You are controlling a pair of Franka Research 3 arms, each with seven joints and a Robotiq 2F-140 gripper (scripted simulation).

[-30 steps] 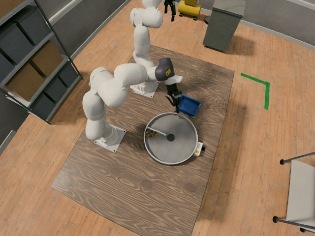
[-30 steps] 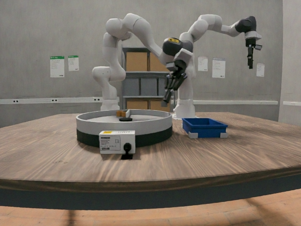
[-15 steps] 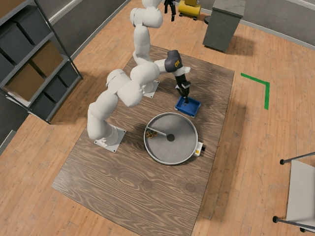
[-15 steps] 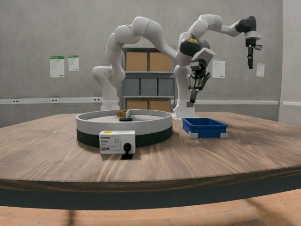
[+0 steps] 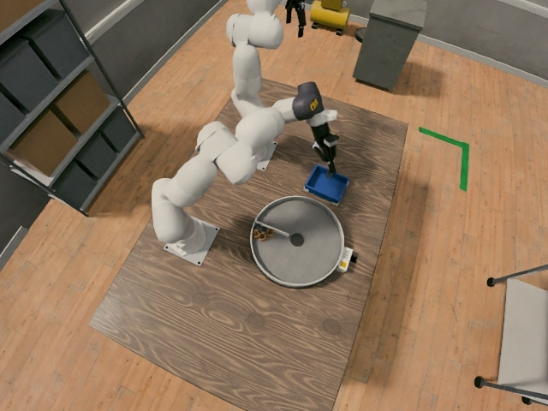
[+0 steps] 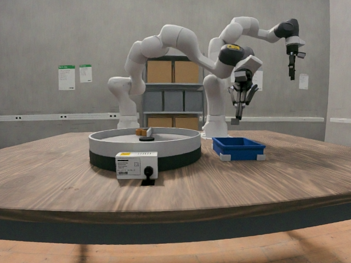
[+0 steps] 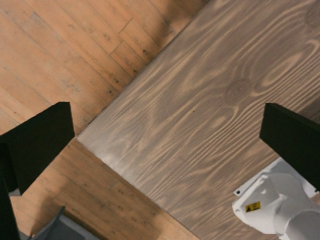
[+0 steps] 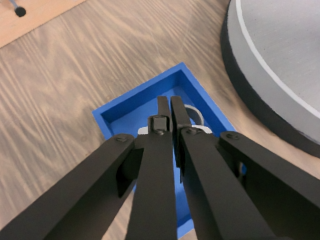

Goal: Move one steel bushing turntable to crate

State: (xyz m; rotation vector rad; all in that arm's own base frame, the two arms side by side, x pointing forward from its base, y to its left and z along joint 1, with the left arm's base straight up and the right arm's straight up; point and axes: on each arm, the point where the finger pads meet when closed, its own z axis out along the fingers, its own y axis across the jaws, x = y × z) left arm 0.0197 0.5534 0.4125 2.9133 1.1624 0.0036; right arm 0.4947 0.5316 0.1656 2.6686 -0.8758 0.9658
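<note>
My right gripper point(image 5: 331, 171) point(image 6: 238, 117) point(image 8: 168, 111) is shut on the wall of a grey steel bushing point(image 6: 235, 121) point(image 8: 196, 114), held above the crate. The blue crate point(image 5: 320, 194) point(image 6: 243, 154) point(image 8: 139, 89) sits level within its white corner guides. Bronze-coloured bushings point(image 5: 262, 234) point(image 6: 140, 132) lie in a cluster on the turntable point(image 5: 305, 265) point(image 6: 170, 147) point(image 8: 295, 45), against its bar; greyish ones beside them are hard to make out. My left gripper point(image 5: 294, 27) point(image 7: 168, 119) is wide open and empty, high up and away from the crate.
The bar point(image 5: 274, 229) point(image 6: 148, 131) runs from the turntable's rim towards its dark hub point(image 5: 296, 240) point(image 6: 146, 138). A white control box point(image 5: 345, 259) point(image 6: 136, 166) adjoins the turntable's outer side. The turntable's raised rim stands close beside the crate.
</note>
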